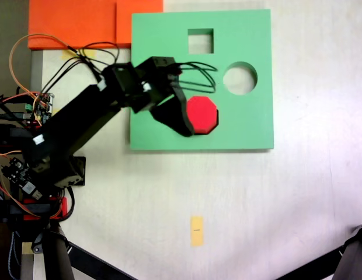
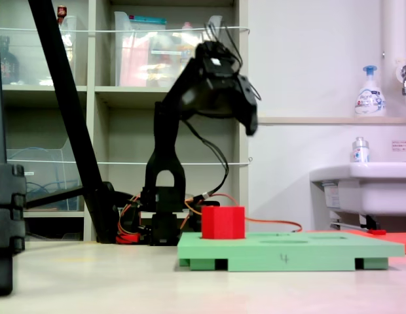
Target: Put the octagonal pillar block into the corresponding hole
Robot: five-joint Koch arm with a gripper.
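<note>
The red octagonal pillar block [image 1: 202, 114] stands upright on the green foam board [image 1: 245, 125], below the board's middle in the top-down fixed view. From the side, the block [image 2: 223, 222] rises above the board's top face [image 2: 301, 248]. The corresponding hole is hidden; the block covers that spot. My gripper [image 2: 253, 129] hangs well above the block, apart from it and pointing down. From above, the gripper [image 1: 188, 129] overlaps the block's left edge. Its jaws line up one behind the other, so their gap does not show.
The board has a square cutout [image 1: 200, 41] and a round cutout [image 1: 240, 78]. Orange sheets [image 1: 76, 23] lie at the table's far left corner. A yellow tape mark [image 1: 197, 230] sits on the white table. Wires and the arm's base [image 1: 47, 169] crowd the left. Tripod legs [image 1: 350, 256] stand nearby.
</note>
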